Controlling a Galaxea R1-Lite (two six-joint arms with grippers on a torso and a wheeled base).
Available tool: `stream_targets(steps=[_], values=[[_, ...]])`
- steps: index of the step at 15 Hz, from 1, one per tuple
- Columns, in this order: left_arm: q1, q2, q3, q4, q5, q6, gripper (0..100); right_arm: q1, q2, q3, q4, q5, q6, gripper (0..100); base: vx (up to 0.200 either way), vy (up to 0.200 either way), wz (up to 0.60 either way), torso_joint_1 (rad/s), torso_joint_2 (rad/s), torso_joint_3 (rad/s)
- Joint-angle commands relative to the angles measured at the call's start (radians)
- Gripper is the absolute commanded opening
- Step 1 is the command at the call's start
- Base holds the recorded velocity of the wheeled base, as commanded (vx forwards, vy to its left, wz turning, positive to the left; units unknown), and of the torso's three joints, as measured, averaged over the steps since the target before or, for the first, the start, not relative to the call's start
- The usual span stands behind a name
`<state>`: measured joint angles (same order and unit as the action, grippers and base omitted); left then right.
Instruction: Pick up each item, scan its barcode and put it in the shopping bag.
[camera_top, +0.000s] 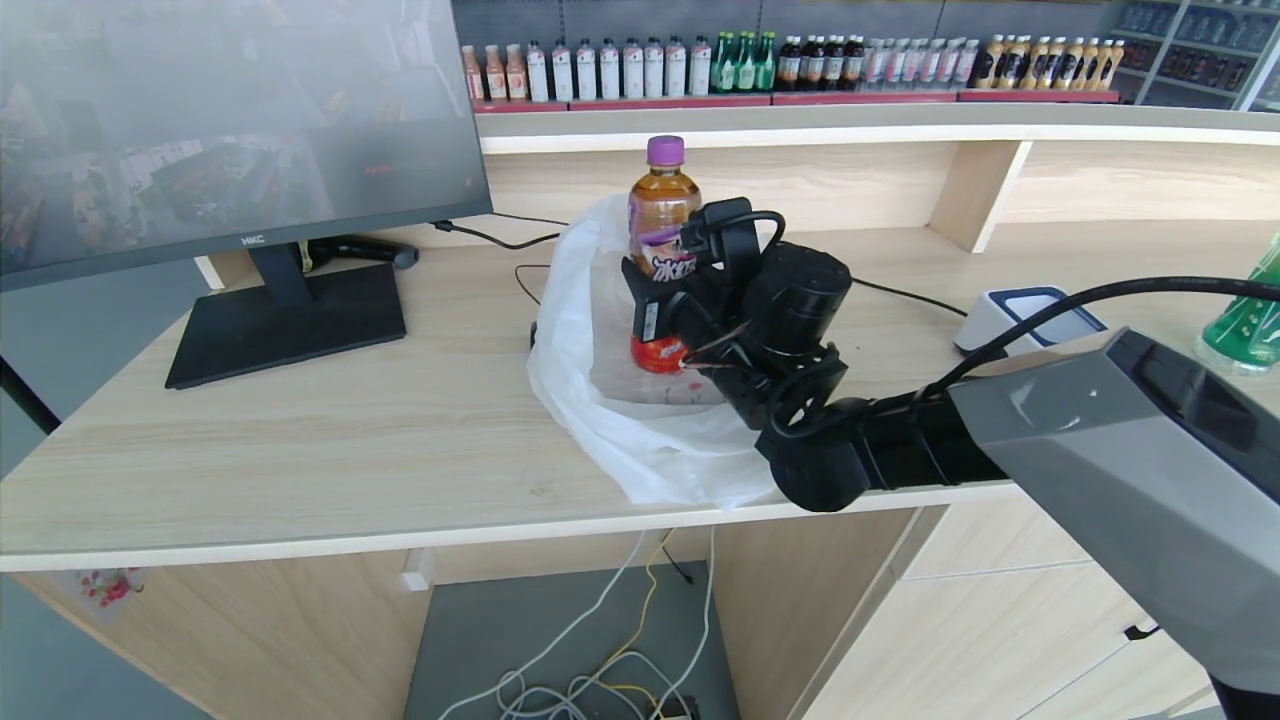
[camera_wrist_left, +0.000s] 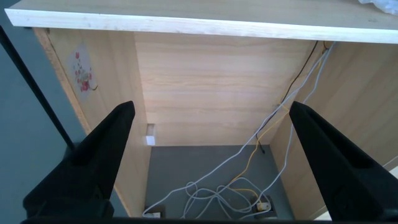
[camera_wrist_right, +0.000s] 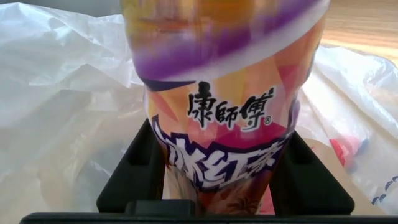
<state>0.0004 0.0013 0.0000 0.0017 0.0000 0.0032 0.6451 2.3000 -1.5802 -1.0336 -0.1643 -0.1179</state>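
Observation:
An amber drink bottle (camera_top: 660, 215) with a purple cap stands upright, held over the white plastic shopping bag (camera_top: 620, 400) on the wooden counter. My right gripper (camera_top: 668, 285) is shut on the bottle's labelled middle; in the right wrist view the bottle (camera_wrist_right: 230, 106) sits between the black fingers (camera_wrist_right: 140, 168), with the bag (camera_wrist_right: 68, 112) behind. The bottle's red lower part shows below. My left gripper (camera_wrist_left: 211, 162) hangs open in front of the counter, nothing between its fingers.
A monitor (camera_top: 230, 130) on a black stand occupies the counter's left, with a handheld scanner (camera_top: 360, 250) behind it. A white barcode scanner (camera_top: 1030, 318) and a green bottle (camera_top: 1245, 320) stand at the right. Cables (camera_wrist_left: 236, 186) lie under the counter.

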Motion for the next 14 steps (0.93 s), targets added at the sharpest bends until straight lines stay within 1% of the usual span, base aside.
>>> stream_targets(steps=[1,9,10,14], values=[[0.000,0.000,0.000,0.000,0.000,0.000,100,0.002,0.006,0.002,0.001,0.000,0.000,0,0.000,0.000,0.00,0.000,0.00,0.000],[0.000,0.000,0.000,0.000,0.000,0.001,100,0.011,0.009,0.011,0.001,-0.004,-0.002,0,0.000,0.000,0.00,0.000,0.00,0.000],[0.000,0.000,0.000,0.000,0.000,0.001,100,0.011,0.009,0.011,0.001,-0.004,-0.002,100,0.000,0.000,0.00,0.000,0.00,0.000],[0.001,0.000,0.000,0.000,0.000,0.000,100,0.008,0.004,0.020,-0.028,-0.001,-0.005,100,0.000,0.000,0.00,0.000,0.00,0.000]])
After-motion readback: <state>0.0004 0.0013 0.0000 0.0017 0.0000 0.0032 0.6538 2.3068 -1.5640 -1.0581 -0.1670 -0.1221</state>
